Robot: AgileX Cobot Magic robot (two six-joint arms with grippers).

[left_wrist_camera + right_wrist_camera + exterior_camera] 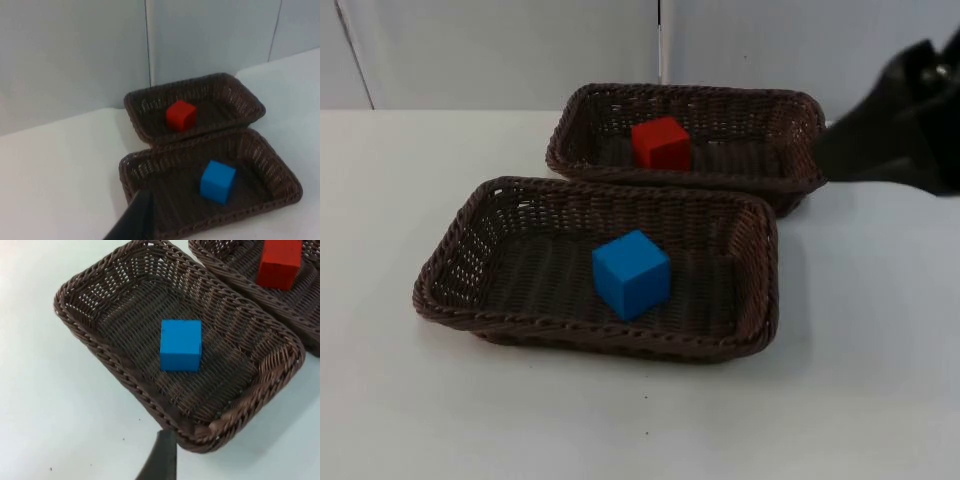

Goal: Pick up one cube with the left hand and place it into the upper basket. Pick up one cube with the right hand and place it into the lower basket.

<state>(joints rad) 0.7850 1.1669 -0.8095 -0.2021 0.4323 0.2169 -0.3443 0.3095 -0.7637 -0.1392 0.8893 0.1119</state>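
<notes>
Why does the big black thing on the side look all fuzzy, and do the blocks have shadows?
In the top view, the right arm sits close to the camera, so it is out of focus. The blue cube and red cube stay sharp there, with faint shadows on the dark weave. In the right wrist view, the lower basket casts a soft shadow on the table.

No legible text, labels, brand marks, numbers or signs found. Checked: red cube (661, 143), blue cube (631, 274), both wicker baskets (450, 262) (800, 115), desk (880, 380) and partition wall (500, 50). All surfaces plain and unmarked.
</notes>
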